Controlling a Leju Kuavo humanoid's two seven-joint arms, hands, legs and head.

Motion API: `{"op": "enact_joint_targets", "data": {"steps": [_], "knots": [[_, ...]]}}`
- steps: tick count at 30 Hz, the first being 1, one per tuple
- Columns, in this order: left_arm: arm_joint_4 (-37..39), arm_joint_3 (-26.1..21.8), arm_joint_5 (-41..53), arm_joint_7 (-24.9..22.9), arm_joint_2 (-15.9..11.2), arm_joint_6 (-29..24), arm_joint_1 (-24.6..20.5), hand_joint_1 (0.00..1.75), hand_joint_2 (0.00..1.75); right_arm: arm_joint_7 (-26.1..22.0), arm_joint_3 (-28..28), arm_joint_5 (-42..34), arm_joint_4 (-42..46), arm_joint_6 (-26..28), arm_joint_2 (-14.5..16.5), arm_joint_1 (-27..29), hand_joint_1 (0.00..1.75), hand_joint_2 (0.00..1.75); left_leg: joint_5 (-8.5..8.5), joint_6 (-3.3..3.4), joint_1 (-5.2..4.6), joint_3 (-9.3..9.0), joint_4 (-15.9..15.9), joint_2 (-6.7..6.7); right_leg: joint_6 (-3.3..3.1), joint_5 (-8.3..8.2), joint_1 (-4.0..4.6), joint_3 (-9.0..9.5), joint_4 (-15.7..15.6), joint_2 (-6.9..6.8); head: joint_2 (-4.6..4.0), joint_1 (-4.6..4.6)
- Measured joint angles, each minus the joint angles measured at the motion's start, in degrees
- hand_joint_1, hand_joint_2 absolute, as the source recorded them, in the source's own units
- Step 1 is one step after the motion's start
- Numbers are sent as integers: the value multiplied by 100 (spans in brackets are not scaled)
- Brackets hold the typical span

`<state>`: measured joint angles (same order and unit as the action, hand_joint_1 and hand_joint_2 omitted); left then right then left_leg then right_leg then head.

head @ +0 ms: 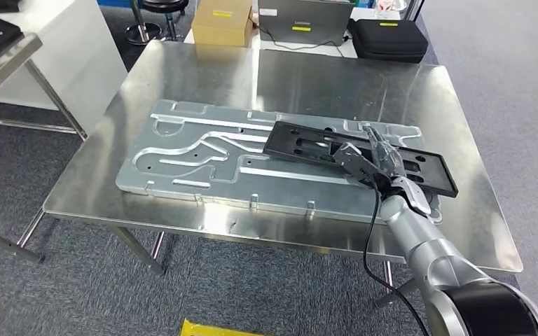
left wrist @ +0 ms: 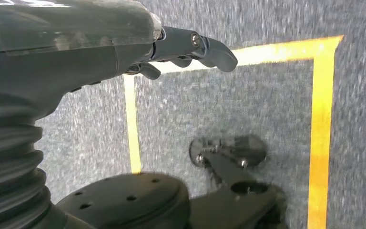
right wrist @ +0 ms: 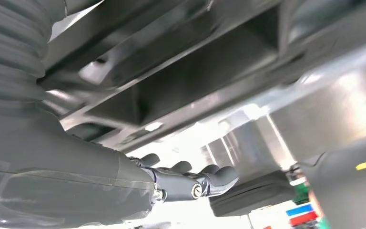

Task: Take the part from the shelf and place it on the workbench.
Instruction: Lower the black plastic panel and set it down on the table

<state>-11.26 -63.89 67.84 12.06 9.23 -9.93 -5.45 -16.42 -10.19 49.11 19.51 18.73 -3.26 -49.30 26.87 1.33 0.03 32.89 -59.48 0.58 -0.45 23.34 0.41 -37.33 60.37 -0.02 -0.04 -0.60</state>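
Note:
The part (head: 301, 143) is a long, flat black plate with cut-outs. It lies slantwise across the right half of a big machined silver plate (head: 182, 154) on the steel workbench (head: 308, 77). My right hand (head: 375, 162) reaches over the middle of the part, fingers stretched out across it. In the right wrist view the part (right wrist: 181, 95) runs close beside the right hand (right wrist: 186, 179), whose fingers are nearly straight with nothing pinched between them. My left hand (left wrist: 181, 47) hangs over the carpet and holds nothing.
Behind the workbench stand a cardboard box (head: 222, 21), a grey laptop (head: 305, 21) and a black case (head: 389, 38). A white table (head: 63, 49) and a shelf edge (head: 0, 49) are at the far left. Yellow tape (left wrist: 321, 133) marks the grey carpet.

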Motion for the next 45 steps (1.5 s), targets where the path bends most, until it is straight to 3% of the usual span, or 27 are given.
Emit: {"op": "enact_joint_targets", "data": {"steps": [1, 3, 5, 8, 9, 10, 11, 14, 16, 19, 21, 24, 25, 26, 28, 30, 31, 35, 37, 39, 40, 41, 42, 45], "knots": [[1, 0, 0, 20, 8, -1, 1, 0, 175, -39, 70, -39, -1, -9, -30, 1, 0, 175, 3, -22, 0, 6, 9, -3, -17, 18, 16, 24, -72, -1, 0, 3], [1, 0, -1, 51, 8, -8, 4, 0, 175, -181, 216, -200, -1, -82, -90, 11, 0, 87, 19, -80, 3, 1, 23, -11, -28, 3, 2, 44, -136, -2, 0, 4], [1, 0, -4, 68, 7, -20, 4, 0, 175, -446, 406, -521, 0, -271, -122, 21, 0, 0, 156, -139, 1, 61, -153, -19, -49, -18, -40, 98, -217, -7, 0, 10], [1, -2, -17, 68, 6, -35, 6, 0, 44, -1110, 844, -1270, 33, -743, -128, 85, 0, 0, 628, -199, 22, 515, -1110, -23, -77, -14, -54, 129, -245, -20, 0, 15], [1, -5, -24, 58, 6, -36, 12, 0, 0, -1358, 1010, -1511, 70, -899, -119, 130, 0, 0, 703, -216, 30, 659, -1386, -24, -81, -9, -53, 129, -239, -24, 0, 15], [1, -10, -31, 43, 6, -36, 17, 0, 0, -1600, 1171, -1717, 130, -1029, -99, 182, 0, 0, 673, -230, 37, 722, -1486, -24, -83, -2, -53, 130, -231, -23, 0, 15], [1, -15, -34, 24, 6, -36, 19, 0, 0, -1812, 1308, -1876, 206, -1131, -72, 237, 0, 0, 535, -240, 46, 681, -1367, -25, -80, 6, -56, 132, -216, -15, 0, 15], [1, -20, -30, -30, 7, -34, 7, 0, 0, -2150, 1493, -2113, 515, -1302, 58, 448, 0, 0, 25, -205, 54, 201, -301, -39, -39, 42, -51, 124, -148, 36, 0, 14], [1, -21, -15, -53, 8, -32, -8, 0, 0, -2205, 1511, -2201, 743, -1371, 173, 611, 0, 0, -29, -136, 35, 66, 7, -44, 12, 42, -44, 108, -126, 71, 0, 11], [1, -22, 5, -43, 22, -30, -25, 0, 0, -2187, 1514, -2341, 1023, -1405, 299, 803, 0, 0, -95, -24, 39, 39, 75, -32, 115, 67, -60, 95, -105, 70, 0, 9], [1, -22, 11, -8, 37, -30, -27, 0, 0, -2159, 1515, -2448, 1170, -1402, 321, 847, 0, 0, -146, 38, 60, 24, 132, -27, 173, 296, -74, -40, 218, 55, 0, -1], [1, -22, 11, 85, 39, -19, -22, 0, 0, -2106, 1515, -2538, 1300, -1388, 321, 881, 0, 0, -158, 53, 60, 29, 137, -25, 235, 769, -111, -503, 1238, 44, 0, -5], [1, -22, 11, 118, 42, -11, -22, 0, 0, -2094, 1515, -2550, 1331, -1386, 321, 905, 0, 0, -155, 49, 60, 28, 134, -25, 249, 778, -126, -579, 1392, 40, 0, -5], [1, -22, 11, 144, 45, -4, -25, 0, 0, -2092, 1515, -2554, 1359, -1385, 320, 923, 0, 0, -150, 41, 62, 25, 128, -25, 257, 674, -144, -543, 1317, 35, 0, -5], [1, -22, 15, 185, 58, 7, -41, 0, 0, -2092, 1515, -2575, 1438, -1382, 310, 935, 0, 0, -130, 10, 65, 13, 113, -25, 262, 302, -174, -202, 622, 23, 0, -6], [1, -21, 23, 202, 67, 11, -72, 0, 0, -2093, 1517, -2621, 1522, -1380, 288, 938, 0, 0, -113, -46, 53, 18, 104, -20, 234, 105, -159, 107, 1, 22, 0, -5], [1, -21, 25, 206, 68, 12, -84, 0, 0, -2099, 1517, -2661, 1567, -1381, 277, 955, 0, 0, -110, -81, 50, 22, 106, -17, 207, 99, -140, 160, -123, 25, 0, -2], [1, -20, 11, 190, 72, 10, -97, 0, 0, -2196, 1518, -2852, 1833, -1388, 280, 1098, 0, 0, -36, -215, 59, 40, 58, -18, 55, 85, -127, 175, -181, 30, 0, 5], [1, -22, -26, 136, 78, -1, -96, 0, 0, -2293, 1512, -2985, 2124, -1384, 328, 1239, 0, 0, 250, -239, 65, 253, -420, -24, -19, 83, -124, 195, -206, 14, 0, 9], [1, -32, -89, 56, 86, -13, -78, 0, 0, -2331, 1442, -3159, 2620, -1335, 444, 1549, 0, 0, 603, -245, 66, 618, -1205, -25, -67, 96, -88, 203, -200, -3, 0, 9], [1, -43, -128, 7, 90, -17, -65, 0, 0, -2331, 1349, -3256, 2931, -1285, 525, 1757, 0, 0, 678, -244, 65, 744, -1469, -25, -79, 101, -70, 205, -192, -6, 0, 9], [1, -60, -166, -42, 95, -21, -56, 0, 0, -2330, 1209, -3345, 3265, -1213, 606, 1986, 0, 0, 646, -237, 63, 772, -1523, -25, -88, 104, -55, 206, -180, -6, 0, 9], [1, -83, -199, -89, 101, -23, -51, 0, 0, -2329, 1038, -3418, 3595, -1129, 676, 2214, 0, 0, 508, -218, 59, 684, -1338, -25, -94, 108, -41, 208, -168, -3, 0, 9], [1, -155, -273, -204, 113, -22, -65, 0, 0, -2324, 457, -3523, 4599, -839, 853, 2836, 0, 0, 14, -110, 24, 140, -216, -28, -88, 121, -6, 205, -139, 3, 0, 7]]}}
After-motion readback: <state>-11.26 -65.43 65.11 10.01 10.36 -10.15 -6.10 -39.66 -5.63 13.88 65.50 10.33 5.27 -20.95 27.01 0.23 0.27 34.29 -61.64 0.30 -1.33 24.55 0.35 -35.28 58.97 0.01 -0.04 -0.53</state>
